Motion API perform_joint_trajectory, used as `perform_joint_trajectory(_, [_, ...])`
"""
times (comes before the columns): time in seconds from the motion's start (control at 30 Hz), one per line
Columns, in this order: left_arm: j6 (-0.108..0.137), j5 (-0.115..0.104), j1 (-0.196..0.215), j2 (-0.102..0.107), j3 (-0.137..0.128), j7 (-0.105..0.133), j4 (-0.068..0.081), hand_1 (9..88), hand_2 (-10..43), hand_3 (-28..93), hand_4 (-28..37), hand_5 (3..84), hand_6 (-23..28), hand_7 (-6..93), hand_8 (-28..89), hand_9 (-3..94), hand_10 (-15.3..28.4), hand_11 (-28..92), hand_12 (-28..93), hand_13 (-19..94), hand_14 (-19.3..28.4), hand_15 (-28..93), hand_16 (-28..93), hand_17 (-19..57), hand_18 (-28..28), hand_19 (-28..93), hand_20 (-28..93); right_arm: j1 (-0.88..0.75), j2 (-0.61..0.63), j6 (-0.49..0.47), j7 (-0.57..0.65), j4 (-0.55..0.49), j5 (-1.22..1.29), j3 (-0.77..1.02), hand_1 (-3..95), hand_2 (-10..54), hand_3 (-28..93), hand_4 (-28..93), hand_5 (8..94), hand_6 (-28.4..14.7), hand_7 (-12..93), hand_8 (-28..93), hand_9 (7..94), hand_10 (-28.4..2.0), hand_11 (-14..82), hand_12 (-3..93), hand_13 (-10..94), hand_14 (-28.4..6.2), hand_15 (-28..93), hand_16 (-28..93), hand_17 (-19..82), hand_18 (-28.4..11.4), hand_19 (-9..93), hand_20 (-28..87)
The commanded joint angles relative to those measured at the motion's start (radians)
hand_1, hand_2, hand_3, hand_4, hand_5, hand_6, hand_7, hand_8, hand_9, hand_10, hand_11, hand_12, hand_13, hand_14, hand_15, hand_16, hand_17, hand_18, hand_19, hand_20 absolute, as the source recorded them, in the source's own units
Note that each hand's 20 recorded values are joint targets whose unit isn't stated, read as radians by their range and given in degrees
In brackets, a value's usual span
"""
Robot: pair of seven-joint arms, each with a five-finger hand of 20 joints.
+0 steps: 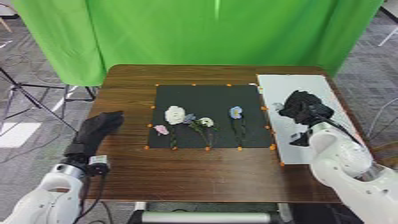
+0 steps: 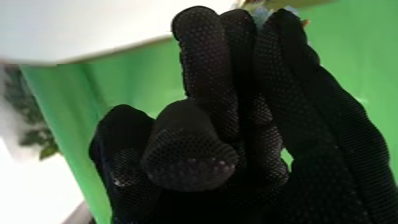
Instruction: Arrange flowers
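Robot's left hand [image 1: 99, 126], gloved in black fabric, at the left of the brown wooden bench [image 1: 182, 175]; fingers straight, close together. On the black rectangular mat [image 1: 200, 94]: small pink flower [image 1: 161, 129], large white flower [image 1: 175, 115], small blue-violet flower [image 1: 189, 118], small cream-white flower [image 1: 206, 121]; apart, slender-stemmed blue flower [image 1: 235, 112]. The small blooms' stems lie close together; lifting one could drag its neighbour. At right, over the white rectangular board [image 1: 293, 82], the black-gloved right hand [image 1: 305, 106], its fingers seemingly pinching a pale blue flower [image 2: 262, 14]. Probable faults: thick fingertips crushing petals; a loose pinch letting the bloom twist; glove mesh catching it at release.
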Motion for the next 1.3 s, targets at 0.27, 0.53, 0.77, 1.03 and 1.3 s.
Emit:
perform_joint_trajectory(0.27, [0.107,0.017,-0.001,0.012,0.043,0.095,0.003,19.6,1.0,67,-28.3,46.3,5.1,14.9,-7,43.9,14.2,20,11,34,16.4,9,1,3.0,10.5,5,12,-0.001,-0.082,0.012,-0.029,0.001,-0.033,-0.075,59.1,-4.3,52,-18,79.1,2.7,18,6,86.9,-11.1,17.2,19.8,88,-2.5,70,28,64,-14.2,93,62])
perform_joint_trajectory(0.53, [0.069,0.025,-0.009,0.005,0.035,0.066,0.005,19.6,1.0,67,-28.3,46.3,5.1,15.2,-8,43.9,14.2,20,10,34,16.3,9,1,3.1,10.4,4,13,0.017,-0.1,-0.009,-0.032,0.003,-0.025,-0.124,58.8,-4.3,52,-18,78.9,2.8,18,6,86.7,-11.2,17.2,19.8,88,-2.5,70,28,64,-14.2,93,62])
perform_joint_trajectory(0.77, [0.043,0.03,-0.019,0.007,0.033,0.056,0.011,19.5,1.0,67,-28.3,45.6,5.1,14.5,-8,43.5,14.0,20,10,34,16.6,9,1,2.9,10.6,5,13,0.025,-0.105,-0.036,-0.034,0.006,-0.009,-0.132,57.5,-4.7,52,-16,77.2,2.2,18,5,84.4,-11.4,15.5,21.5,87,-2.6,70,28,64,-14.2,93,62])
perform_joint_trajectory(1.03, [0.038,0.031,-0.016,0.006,0.027,0.051,0.01,19.3,0.7,67,-28.3,45.0,4.9,14.3,-7,43.1,13.9,20,10,33,16.6,9,1,2.8,10.6,4,13,0.022,-0.096,-0.108,-0.046,-0.011,0.008,-0.104,48.6,-9.5,58,-15,67.5,0.6,17,4,73.4,-12.9,13.7,19.3,85,-2.7,71,28,62,-13.9,93,62])
perform_joint_trajectory(1.3, [0.037,0.033,-0.014,0.007,0.025,0.053,0.007,19.3,0.4,67,-28.3,44.6,4.9,14.1,-7,43.0,13.9,20,11,33,16.6,9,1,2.5,10.6,4,12,-0.011,-0.064,-0.22,-0.058,-0.084,0.035,-0.007,40.4,-9.5,63,-15,56.2,-0.3,15,-9,59.8,-14.2,8.9,19.2,81,-3.6,71,28,59,-14.2,93,59])
